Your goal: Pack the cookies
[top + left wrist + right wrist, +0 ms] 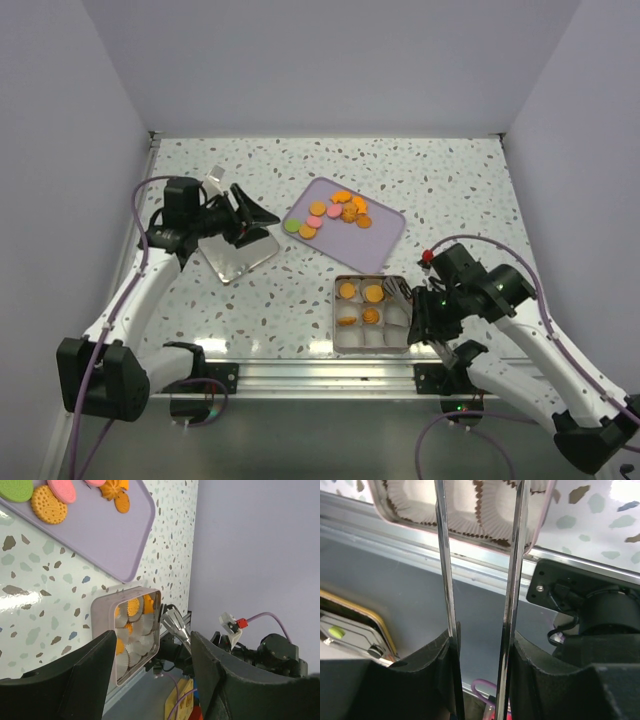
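from above, most of the cookies (335, 211) lie clustered on the lilac tray (378, 238), just beyond the tin (391, 338) on the bench (450, 190). five orange ones already sit in the tin's far and middle rows. your left jaws hang well to the left of the tin, spread apart over a shiny square lid (235, 258). your right jaws sit at the tin's right edge.

in the left wrist view, the left jaws stand wide with nothing between them. past them you see the tin with orange cookies in some cups. beyond the tin, the tray holds orange, pink and green ones. metal tongs (175, 624) point at the tin's rim.

in the right wrist view, the right jaws are closed on the tongs, one blade against each finger. the blades stay apart and grip nothing. they cross the tin's near rim over empty white paper cups (420, 495), with their tips out of frame.
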Controlling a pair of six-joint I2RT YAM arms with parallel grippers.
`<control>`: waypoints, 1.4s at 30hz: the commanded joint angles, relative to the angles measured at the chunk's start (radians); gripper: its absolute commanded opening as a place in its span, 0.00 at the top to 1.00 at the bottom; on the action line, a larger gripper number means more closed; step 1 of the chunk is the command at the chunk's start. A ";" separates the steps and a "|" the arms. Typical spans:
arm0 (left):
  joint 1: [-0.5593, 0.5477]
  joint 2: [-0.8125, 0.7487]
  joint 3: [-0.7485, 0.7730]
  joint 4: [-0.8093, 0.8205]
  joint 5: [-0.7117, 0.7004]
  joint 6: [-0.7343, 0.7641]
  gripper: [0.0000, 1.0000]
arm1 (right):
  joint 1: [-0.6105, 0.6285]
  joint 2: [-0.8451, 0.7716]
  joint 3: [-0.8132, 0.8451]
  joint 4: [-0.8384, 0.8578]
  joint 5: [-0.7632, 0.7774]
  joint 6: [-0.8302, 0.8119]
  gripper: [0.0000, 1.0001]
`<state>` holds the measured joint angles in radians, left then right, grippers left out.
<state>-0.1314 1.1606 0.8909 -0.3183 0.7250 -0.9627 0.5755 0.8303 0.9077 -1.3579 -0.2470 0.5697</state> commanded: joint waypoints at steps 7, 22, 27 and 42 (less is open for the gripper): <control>-0.004 -0.074 0.098 -0.140 -0.102 -0.016 0.34 | -0.002 -0.151 -0.078 -0.230 -0.161 0.031 0.64; -0.004 -0.164 0.183 -0.260 -0.162 -0.073 0.34 | 0.003 -0.301 -0.153 -0.230 -0.132 0.171 0.51; -0.004 -0.154 0.192 -0.269 -0.150 -0.047 0.34 | 0.006 -0.310 -0.145 -0.228 -0.141 0.196 0.47; -0.115 -0.053 0.155 -0.384 -0.183 0.242 0.37 | 0.006 -0.052 0.195 -0.224 0.093 0.260 0.46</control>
<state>-0.1825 1.0897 1.0687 -0.6617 0.5678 -0.8330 0.5770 0.6983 0.9863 -1.3724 -0.2455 0.8116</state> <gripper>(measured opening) 0.640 0.542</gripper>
